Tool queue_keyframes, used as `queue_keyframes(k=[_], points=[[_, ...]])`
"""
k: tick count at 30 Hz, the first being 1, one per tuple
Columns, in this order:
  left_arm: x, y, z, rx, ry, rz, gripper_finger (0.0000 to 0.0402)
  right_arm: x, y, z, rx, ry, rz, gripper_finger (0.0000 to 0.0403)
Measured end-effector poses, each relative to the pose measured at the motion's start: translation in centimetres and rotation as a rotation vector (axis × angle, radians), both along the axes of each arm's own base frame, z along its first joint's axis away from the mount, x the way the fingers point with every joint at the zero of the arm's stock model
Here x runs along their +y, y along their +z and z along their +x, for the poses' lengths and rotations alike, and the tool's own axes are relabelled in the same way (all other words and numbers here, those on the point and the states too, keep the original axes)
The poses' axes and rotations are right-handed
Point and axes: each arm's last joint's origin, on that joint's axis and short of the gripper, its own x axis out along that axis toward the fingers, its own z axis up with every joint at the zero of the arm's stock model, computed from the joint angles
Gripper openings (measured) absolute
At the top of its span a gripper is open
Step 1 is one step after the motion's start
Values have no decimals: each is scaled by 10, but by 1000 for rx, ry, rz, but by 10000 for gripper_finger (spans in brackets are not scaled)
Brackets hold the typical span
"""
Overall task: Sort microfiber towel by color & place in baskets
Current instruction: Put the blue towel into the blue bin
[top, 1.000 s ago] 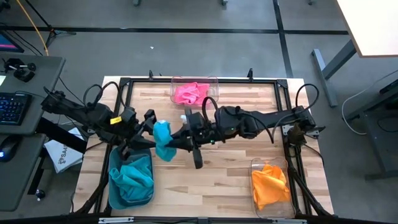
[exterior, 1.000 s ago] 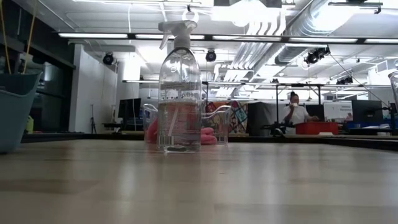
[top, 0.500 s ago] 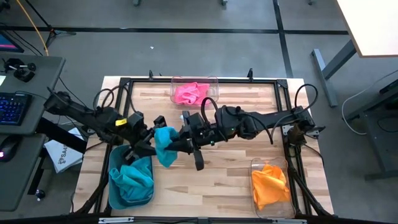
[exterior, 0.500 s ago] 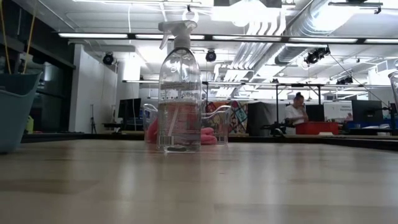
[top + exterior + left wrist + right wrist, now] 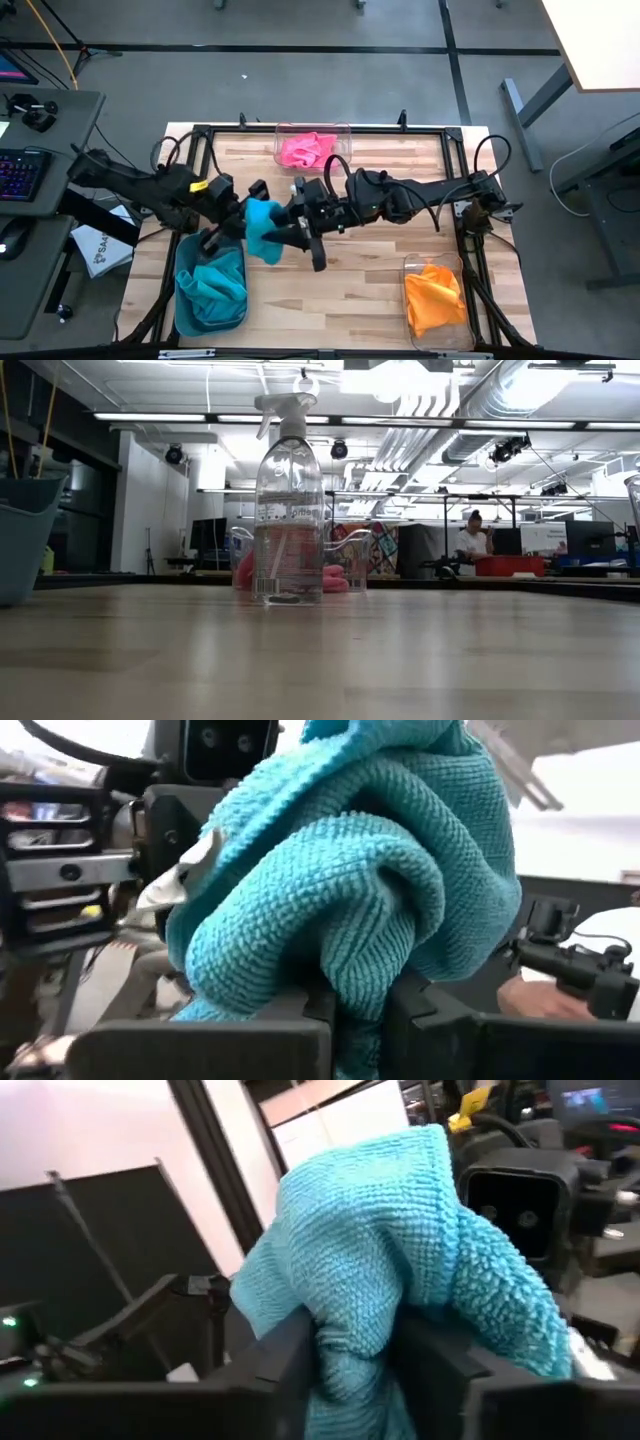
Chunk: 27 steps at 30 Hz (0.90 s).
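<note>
Mid-bench, we see the left gripper (image 5: 243,222) clamping the last teal towel (image 5: 262,228) while the right gripper opens to let go of it; other towels look sorted.

Spray bottle (image 5: 288,510) label: print too small to read.
Box beside the desk (image 5: 97,250): dark lettering, not legible.

The work surface is a light wooden table (image 5: 340,290) with plank grain, bordered by a black metal frame (image 5: 300,129). Three baskets stand on it. A clear basket (image 5: 312,147) at the far edge holds pink cloth. A teal basket (image 5: 210,290) at the near left corner holds teal cloth. A clear basket (image 5: 437,300) at the near right corner holds orange cloth. A clear spray bottle (image 5: 288,500) stands upright near the table's middle.
</note>
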Motion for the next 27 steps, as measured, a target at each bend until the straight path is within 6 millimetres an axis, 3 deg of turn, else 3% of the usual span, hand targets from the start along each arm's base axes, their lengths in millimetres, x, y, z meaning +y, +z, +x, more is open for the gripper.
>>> queue_keyframes(k=[4,8,14,20,27], points=[[11,3,-23,82,20,23,7,-4,2,-4,15,-22,-33,194],[20,2,-55,196,70,28,4,-12,14,-21,55,-29,-56,241],[25,-9,-97,449,23,-94,2,-22,26,-56,190,-78,-70,260],[12,-56,-118,1029,-60,-210,1,-20,19,-69,316,-179,-122,261],[-37,-119,-124,1439,-140,-168,1,-20,-3,-71,512,-279,-161,261]])
